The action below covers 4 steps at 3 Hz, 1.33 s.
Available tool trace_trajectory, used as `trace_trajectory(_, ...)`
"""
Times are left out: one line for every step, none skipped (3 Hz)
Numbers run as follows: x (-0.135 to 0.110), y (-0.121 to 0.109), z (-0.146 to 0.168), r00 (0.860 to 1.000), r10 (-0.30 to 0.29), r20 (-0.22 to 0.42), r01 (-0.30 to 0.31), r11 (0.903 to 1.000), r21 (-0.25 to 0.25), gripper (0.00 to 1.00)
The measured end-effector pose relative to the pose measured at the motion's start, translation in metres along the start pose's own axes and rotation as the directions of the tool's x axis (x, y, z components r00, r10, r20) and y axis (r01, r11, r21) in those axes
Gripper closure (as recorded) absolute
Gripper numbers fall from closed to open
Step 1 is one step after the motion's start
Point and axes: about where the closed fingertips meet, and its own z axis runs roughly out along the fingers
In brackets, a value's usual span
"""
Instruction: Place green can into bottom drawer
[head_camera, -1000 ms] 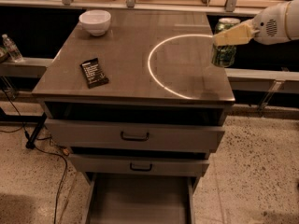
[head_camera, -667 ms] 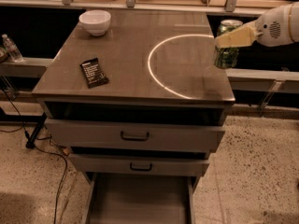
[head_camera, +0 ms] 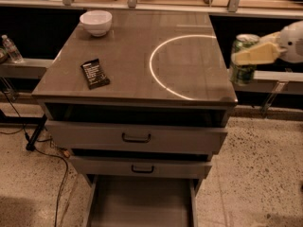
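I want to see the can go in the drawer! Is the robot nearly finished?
About halfway. Done: the bottom drawer stands open, and the tool is clamped on the green can. In hand: the can hangs in the air just off the right edge of the cabinet top. Left: bring it down to the drawer and let go.

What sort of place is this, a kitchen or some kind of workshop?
Probably a lab or workshop: a grey metal drawer cabinet with its bottom drawer pulled open, a cable on a speckled floor, and a robot gripper holding a green can off the cabinet's right side.
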Motion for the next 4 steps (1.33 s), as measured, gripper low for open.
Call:
trace_trajectory(0.046,0.011,-0.04,0.999,-0.028,-0.025,0.028,0.9993,-0.024,1.0)
trace_trajectory(0.083,0.027,-0.09,0.999,-0.04,0.007,0.04,0.9989,-0.023,1.0)
trace_trajectory(0.083,0.027,-0.089,0.999,-0.04,0.007,0.04,0.9989,-0.023,1.0)
trace_trajectory(0.093,0.032,-0.081,0.998,-0.054,0.017,0.054,0.997,-0.056,1.0)
